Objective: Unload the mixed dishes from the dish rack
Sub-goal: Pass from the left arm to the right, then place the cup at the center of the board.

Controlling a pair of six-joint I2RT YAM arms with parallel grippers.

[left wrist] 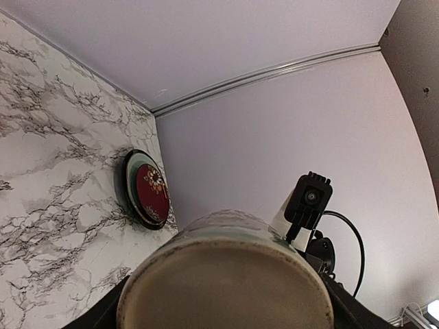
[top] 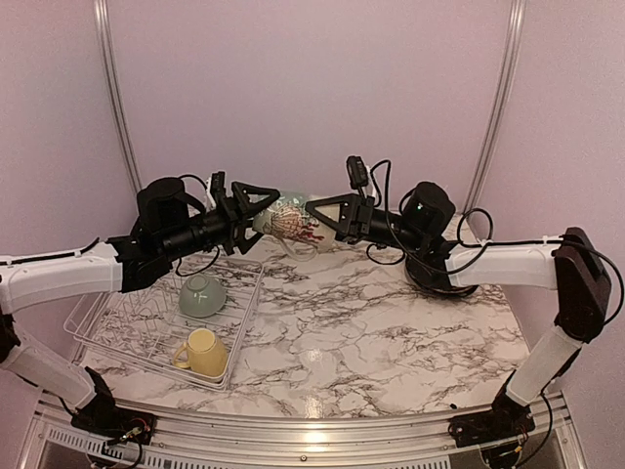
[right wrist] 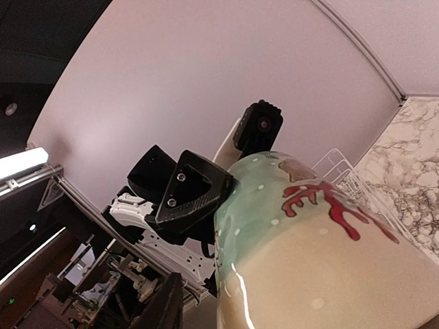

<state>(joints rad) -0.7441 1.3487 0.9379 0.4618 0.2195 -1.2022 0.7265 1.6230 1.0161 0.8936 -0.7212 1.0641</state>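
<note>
I held the cream floral mug [top: 286, 221] aloft between the arms, beyond the dish rack [top: 117, 327] — left jaws clamped on it, right jaws flanking it, grip unclear — a handover toward the right of the tabletop [top: 371, 332], I judged.

Top external: high behind the arm bases [top: 293, 430], looking down and forward over the table [top: 391, 322] to the back wall [top: 312, 88]; the widest, farthest view.
Left wrist: right against the cream floral mug [left wrist: 226, 288], facing the right arm's side.
Right wrist: equally close to the mug, facing left past the dish rack [right wrist: 336, 164].
Shared: all three see the mug; the left wrist camera [right wrist: 259, 125] shows in the right view, the right wrist camera [left wrist: 309, 199] in the left.
</note>
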